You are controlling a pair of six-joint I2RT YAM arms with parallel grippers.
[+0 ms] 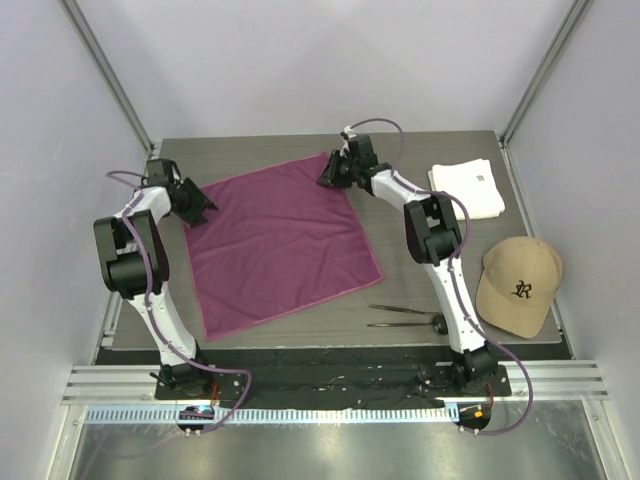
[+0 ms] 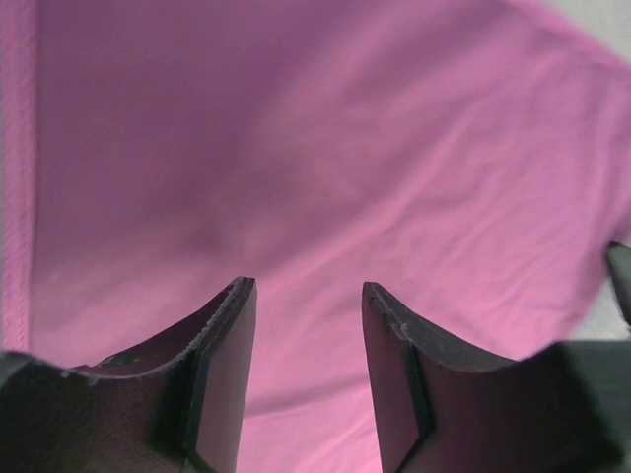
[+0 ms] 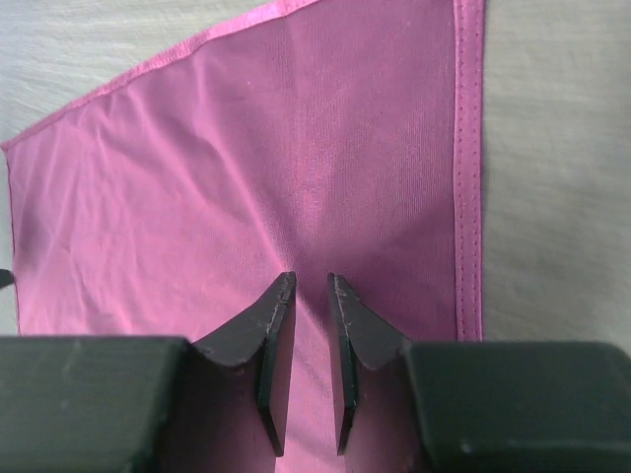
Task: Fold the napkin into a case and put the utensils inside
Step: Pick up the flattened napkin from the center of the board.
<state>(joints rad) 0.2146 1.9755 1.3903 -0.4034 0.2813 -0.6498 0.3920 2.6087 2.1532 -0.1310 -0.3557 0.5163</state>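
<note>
Napkin (image 1: 275, 245): thin matt magenta cloth, stitched hem. Table (image 1: 450, 147): matt grey woodgrain. Utensils (image 1: 405, 315): dark metal. Cap (image 1: 520, 285): tan cloth.

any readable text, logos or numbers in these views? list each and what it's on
"R": dark stitched monogram on the front of the tan cap; a second stroke or letter seems interlocked with it, unclear.
Small tag on the white cloth: too small to read.
Napkin: plain, no text in any view.

A laboratory robot cell is indicated: a table (image 1: 250, 148) enclosed by plain white panels (image 1: 320, 60), aluminium framing (image 1: 106, 70), and a left arm (image 1: 135, 250) and right arm (image 1: 440, 235) bolted down.
</note>
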